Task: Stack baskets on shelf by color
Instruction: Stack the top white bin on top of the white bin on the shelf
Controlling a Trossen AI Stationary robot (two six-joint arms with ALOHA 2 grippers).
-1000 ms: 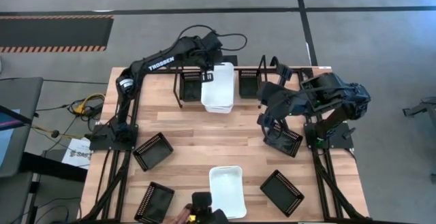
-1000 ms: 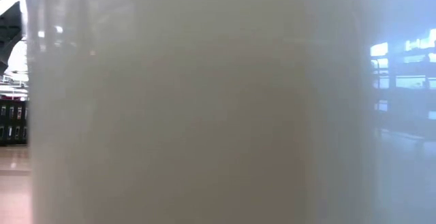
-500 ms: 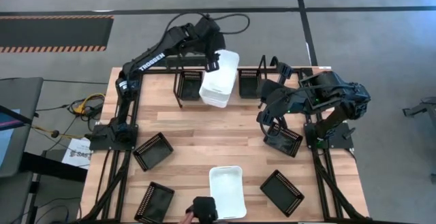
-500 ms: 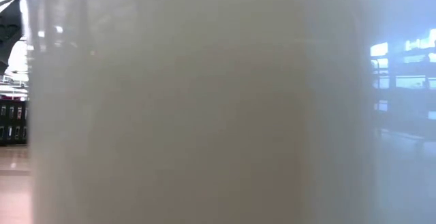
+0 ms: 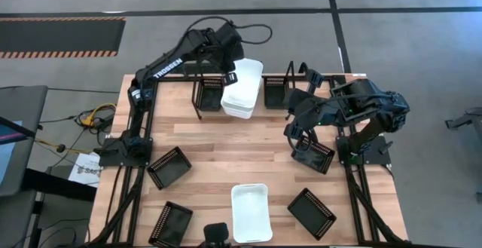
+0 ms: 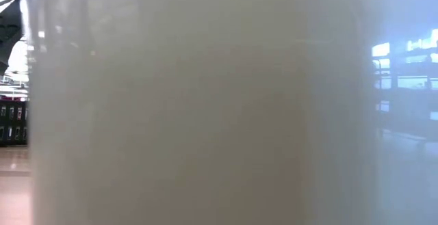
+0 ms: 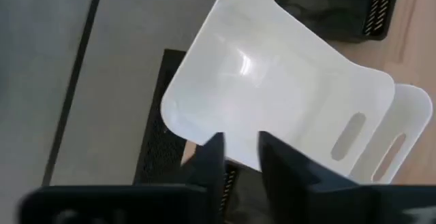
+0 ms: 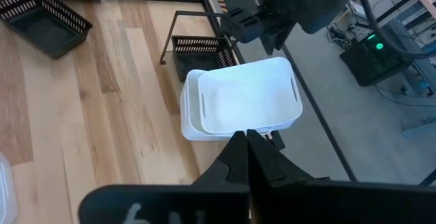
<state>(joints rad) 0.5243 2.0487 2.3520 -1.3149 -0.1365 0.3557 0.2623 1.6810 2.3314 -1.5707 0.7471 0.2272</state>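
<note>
Wooden table (image 5: 226,146): three white baskets (image 5: 251,212), six black; left jaws clamp one, right jaws together.

two white baskets (image 5: 242,90) nested on shelf (image 5: 279,90); black baskets (image 5: 167,166) scattered.

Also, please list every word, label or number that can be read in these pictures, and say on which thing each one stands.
"TROSSEN": white letters on the dark left arm, in the high view.
White marks on the right wrist housing: cut off, not readable.
White paper sheet on the floor beside the light wood table: dark print, too small to read.
Nothing readable on the white smooth plastic baskets or the small black mesh baskets.
</note>
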